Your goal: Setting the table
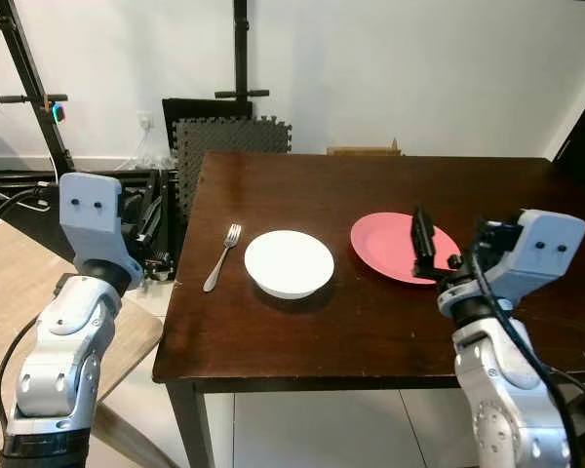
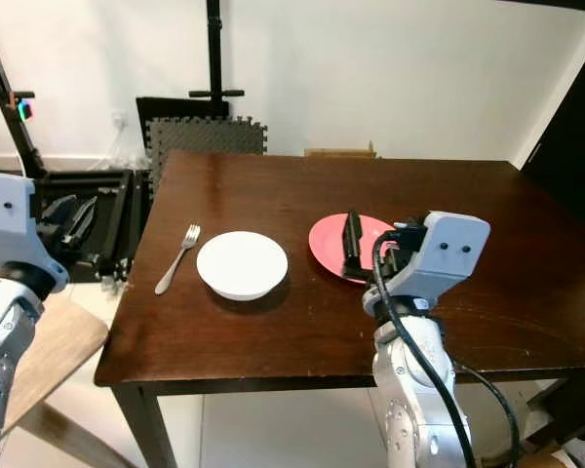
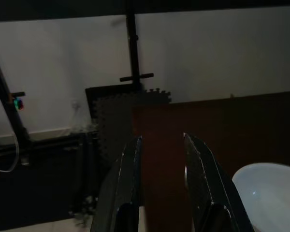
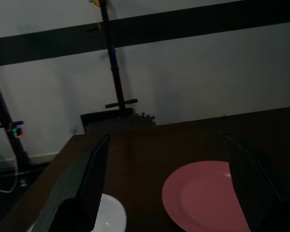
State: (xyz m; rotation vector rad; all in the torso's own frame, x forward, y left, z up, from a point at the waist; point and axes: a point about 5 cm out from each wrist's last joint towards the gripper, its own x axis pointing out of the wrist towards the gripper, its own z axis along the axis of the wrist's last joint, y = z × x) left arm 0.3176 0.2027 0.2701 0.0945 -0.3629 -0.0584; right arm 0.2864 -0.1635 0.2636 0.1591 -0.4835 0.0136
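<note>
A white bowl (image 1: 289, 261) sits near the front left of the dark wooden table (image 1: 370, 331). A silver fork (image 1: 222, 257) lies just left of the bowl, tines pointing away from me. A pink plate (image 1: 402, 248) lies right of the bowl. My right gripper (image 4: 165, 140) hovers over the plate's near edge, open wide, with one of its black fingers (image 1: 422, 239) above the rim. My left gripper (image 3: 162, 137) is open and empty. It is held off the table's left side, pointing forward towards the table's far left corner, with the bowl (image 3: 268, 193) off to the right.
Grey foam mats (image 1: 232, 146) lean on the wall behind the table, beside black stands (image 1: 240, 58). A black frame (image 1: 19, 185) lies on the floor at the left. A wooden seat (image 1: 127, 341) stands by the table's front left corner.
</note>
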